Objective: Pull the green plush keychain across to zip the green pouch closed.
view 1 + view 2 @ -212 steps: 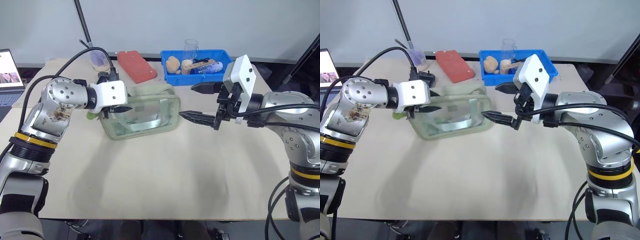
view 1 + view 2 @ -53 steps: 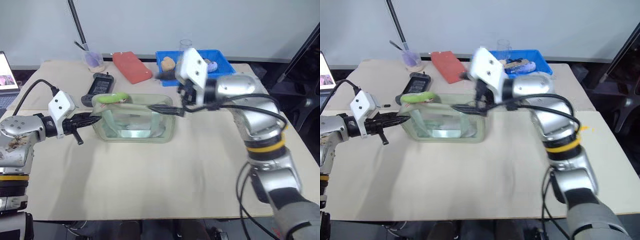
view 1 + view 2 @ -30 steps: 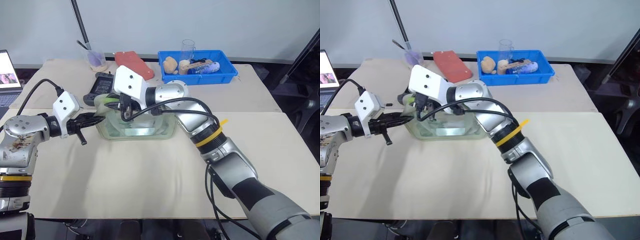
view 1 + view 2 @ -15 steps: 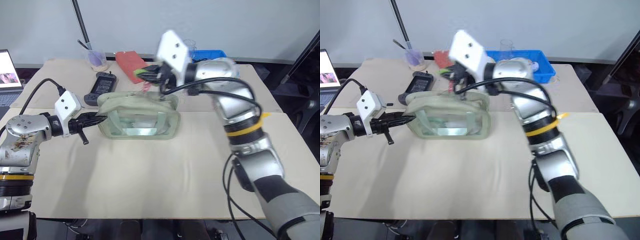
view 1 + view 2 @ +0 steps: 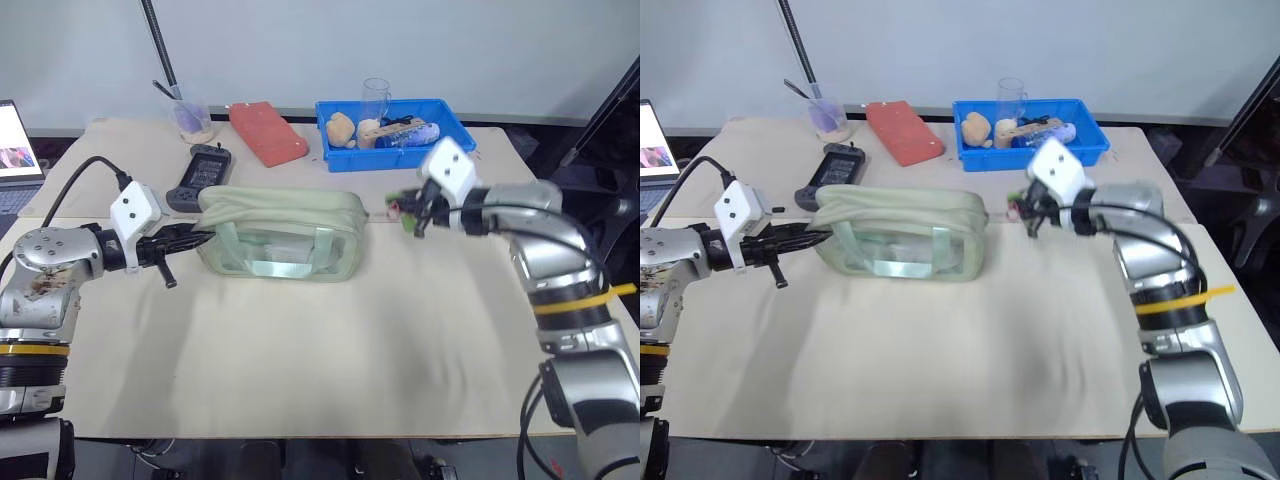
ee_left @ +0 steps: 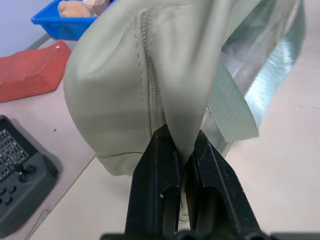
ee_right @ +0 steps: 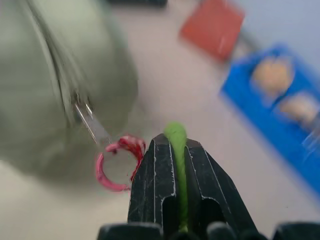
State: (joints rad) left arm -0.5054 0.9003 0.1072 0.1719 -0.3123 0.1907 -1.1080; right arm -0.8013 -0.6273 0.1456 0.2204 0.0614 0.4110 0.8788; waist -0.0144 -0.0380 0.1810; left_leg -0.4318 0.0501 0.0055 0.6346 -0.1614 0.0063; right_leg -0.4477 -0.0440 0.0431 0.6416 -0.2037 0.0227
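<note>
The green pouch (image 5: 282, 234) lies on its side in the middle of the table, its top zipper (image 6: 151, 95) drawn together. My left gripper (image 5: 198, 238) is shut on the fabric at the pouch's left end, where its black fingers (image 6: 157, 170) pinch the cloth beside the zipper seam. Just past the pouch's right end, my right gripper (image 5: 406, 212) is shut on the green plush keychain (image 7: 175, 139). A red ring (image 7: 115, 167) links the keychain to the metal zipper pull (image 7: 91, 125) at the pouch's end.
A red flat case (image 5: 268, 132) and a black handheld controller (image 5: 203, 176) lie behind the pouch. A blue tray (image 5: 450, 140) holding a tan plush toy and a glass (image 5: 376, 96) stands farther off, and a cup (image 5: 192, 122) and a laptop (image 5: 18, 140) stand to the left.
My right gripper has swept from the pouch's left end to beyond its right end with the keychain, and the pouch top went from gaping to drawn together. The left gripper held still.
</note>
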